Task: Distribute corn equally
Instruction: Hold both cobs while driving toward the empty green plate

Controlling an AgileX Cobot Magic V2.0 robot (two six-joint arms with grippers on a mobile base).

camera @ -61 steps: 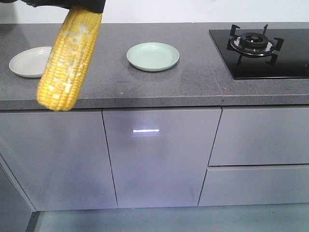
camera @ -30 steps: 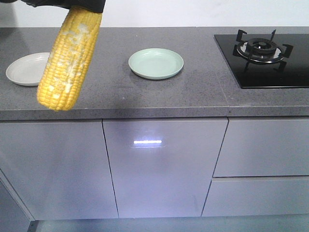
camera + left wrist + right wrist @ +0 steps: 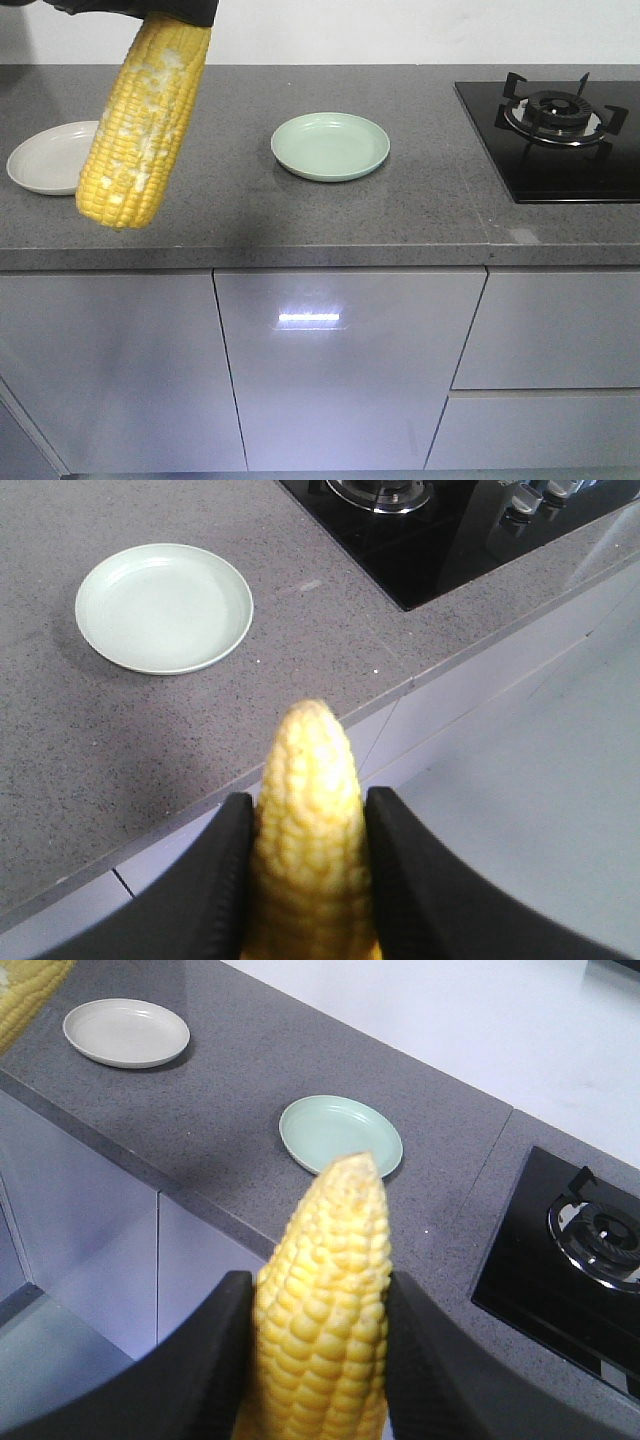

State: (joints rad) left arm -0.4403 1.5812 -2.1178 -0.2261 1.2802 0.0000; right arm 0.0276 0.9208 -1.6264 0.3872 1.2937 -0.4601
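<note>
Two cobs of corn are in view, each held in the air in front of the counter. My left gripper is shut on one yellow cob, its tip pointing towards the counter edge. In the front view that cob hangs down with whitish patches, and only the gripper's black lower edge shows at the top. My right gripper is shut on the other cob, with its tip towards the green plate. An empty white plate and an empty green plate lie on the counter.
A black gas hob sits at the counter's right end. The grey stone counter has cabinet doors and drawers below its front edge. The white plate lies left of the green one.
In the front view the counter, plates and hob have shifted down and look closer. The hanging cob keeps its place in the frame.
</note>
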